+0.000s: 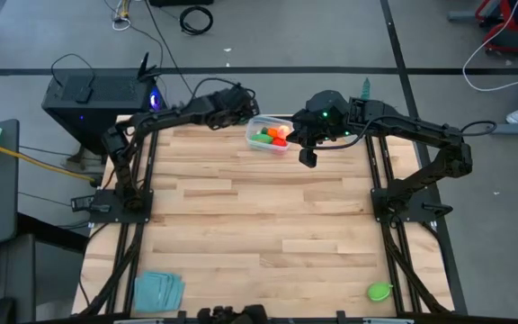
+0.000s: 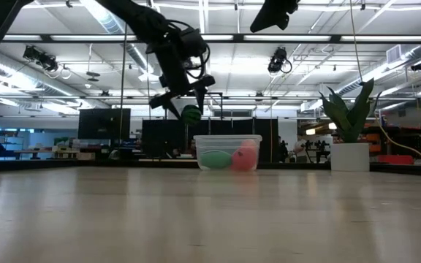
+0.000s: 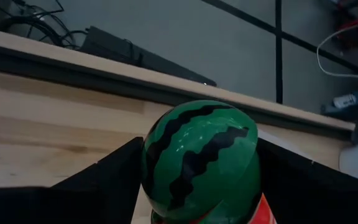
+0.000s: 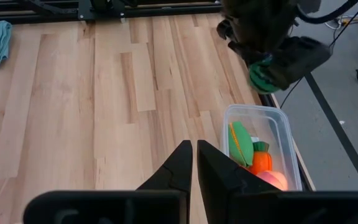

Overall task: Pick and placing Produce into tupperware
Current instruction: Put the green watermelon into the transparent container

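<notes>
Just beside the tupperware (image 1: 270, 137), by its far-left corner, the left hand (image 2: 189, 109) grips a striped green watermelon piece (image 3: 199, 157), held high, presumably to clear the wall before dropping it in. Inside already lie a carrot (image 4: 261, 158) and other produce. Past the tupperware's opposite side, the right hand (image 4: 194, 163) hangs clenched and empty over the desk (image 1: 259, 225), apparently waiting.

Wooden table (image 1: 241, 225) carries tupperware (image 1: 271, 137), teal cloth (image 1: 158, 291), green piece (image 1: 379, 291).
</notes>
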Controlling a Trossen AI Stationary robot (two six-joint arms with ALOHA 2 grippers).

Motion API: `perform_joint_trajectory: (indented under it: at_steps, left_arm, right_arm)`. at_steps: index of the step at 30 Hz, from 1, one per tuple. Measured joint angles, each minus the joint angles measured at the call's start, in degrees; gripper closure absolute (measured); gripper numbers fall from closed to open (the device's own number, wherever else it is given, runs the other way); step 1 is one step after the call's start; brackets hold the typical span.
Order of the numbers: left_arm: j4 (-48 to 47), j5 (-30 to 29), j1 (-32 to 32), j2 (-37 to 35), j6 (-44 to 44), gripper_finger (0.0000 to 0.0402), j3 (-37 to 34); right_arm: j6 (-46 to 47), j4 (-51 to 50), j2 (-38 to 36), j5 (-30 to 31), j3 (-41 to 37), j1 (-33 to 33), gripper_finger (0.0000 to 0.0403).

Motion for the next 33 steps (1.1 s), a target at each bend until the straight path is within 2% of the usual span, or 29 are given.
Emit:
perform_joint_trajectory:
  at_steps: [9,22,28,33]
  left_arm:
    - [0.35,0.02,-3.08,0.00,0.15,0.0114,0.00]
    - [0.31,0.37,-3.32,-3.79,0.39,0.0114,0.00]
    - [0.51,0.34,-3.32,-5.31,12.56,0.0114,0.04]
    - [0.37,0.44,-3.37,-5.57,13.20,0.0114,0.04]
  right_arm:
    - [0.00,0.00,0.00,0.01,-0.01,0.00,0.0371]
    - [0.01,0.00,0.00,0.01,-0.01,0.01,0.0371]
    - [0.01,0.00,0.00,0.01,-0.01,0.01,0.0371]
    - [-0.01,0.04,0.00,0.01,-0.01,0.00,0.0371]
